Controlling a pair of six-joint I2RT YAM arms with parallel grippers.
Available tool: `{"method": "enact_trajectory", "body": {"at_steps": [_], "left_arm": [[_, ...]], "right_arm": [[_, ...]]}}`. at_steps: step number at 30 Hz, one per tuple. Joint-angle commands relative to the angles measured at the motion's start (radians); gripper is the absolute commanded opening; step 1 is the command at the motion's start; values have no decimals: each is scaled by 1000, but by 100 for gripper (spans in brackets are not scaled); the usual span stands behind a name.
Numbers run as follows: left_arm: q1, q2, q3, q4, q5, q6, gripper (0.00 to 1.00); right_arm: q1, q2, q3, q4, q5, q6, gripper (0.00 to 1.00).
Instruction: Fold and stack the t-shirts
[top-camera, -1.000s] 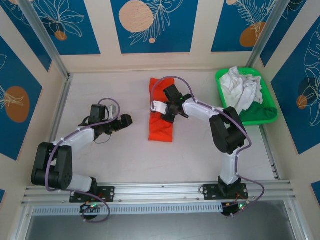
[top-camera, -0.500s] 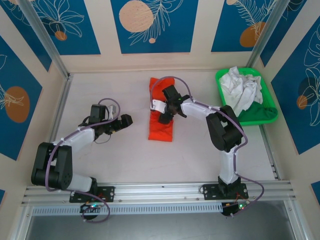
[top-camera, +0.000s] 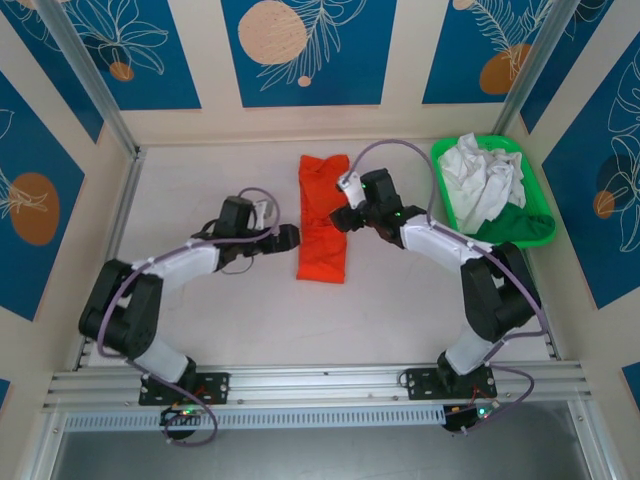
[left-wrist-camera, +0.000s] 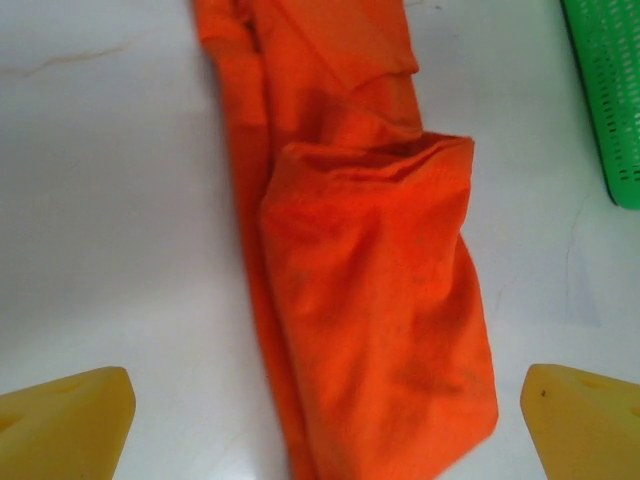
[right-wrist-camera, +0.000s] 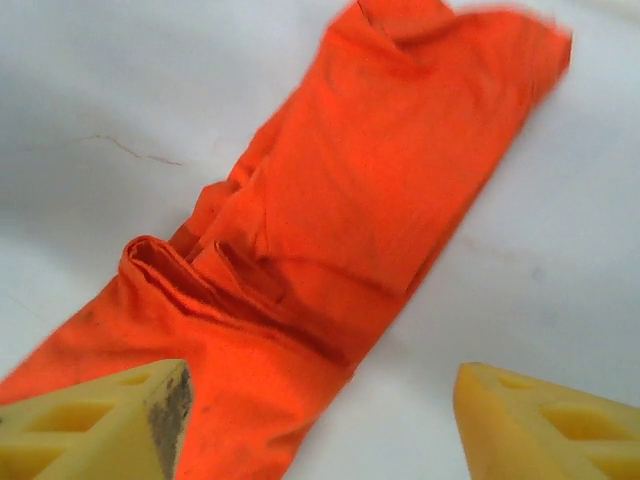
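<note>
The orange-red t-shirt (top-camera: 323, 225) lies folded into a long narrow strip at the table's centre, its near half doubled over (left-wrist-camera: 370, 300). My left gripper (top-camera: 290, 238) hovers open at the strip's left edge, its yellow fingertips (left-wrist-camera: 65, 425) wide apart and nothing between them. At the strip's right edge my right gripper (top-camera: 342, 220) is also open, one fingertip (right-wrist-camera: 95, 420) above the orange cloth (right-wrist-camera: 330, 230) and the other over bare table. The white t-shirt (top-camera: 483, 178) lies crumpled in the green tray.
The green tray (top-camera: 522, 236) stands at the back right; its meshed wall (left-wrist-camera: 610, 90) shows in the left wrist view. Metal rails run along the left, right and near edges. Bare white table lies on both sides of the strip.
My right gripper opened, let go of the orange-red shirt and drew back to its right edge, elbow swinging right. My left arm moved right, up to the shirt's left edge.
</note>
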Motion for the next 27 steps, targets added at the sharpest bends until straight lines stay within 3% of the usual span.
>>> {"method": "enact_trajectory", "body": {"at_steps": [1, 7, 13, 20, 27], "left_arm": [[-47, 82, 104, -67, -27, 29, 72], [-73, 254, 271, -95, -64, 9, 52], [-72, 381, 352, -145, -135, -50, 41], [-72, 413, 359, -156, -135, -81, 39], [-72, 407, 336, -177, -120, -76, 41]], "right_arm": [[-27, -27, -67, -8, -95, 323, 64], [-43, -21, -113, 5, -136, 375, 53], [-39, 48, -57, 5, -175, 344, 40], [-27, 203, 68, 14, -235, 326, 23], [-23, 355, 160, -16, -208, 300, 22]]}}
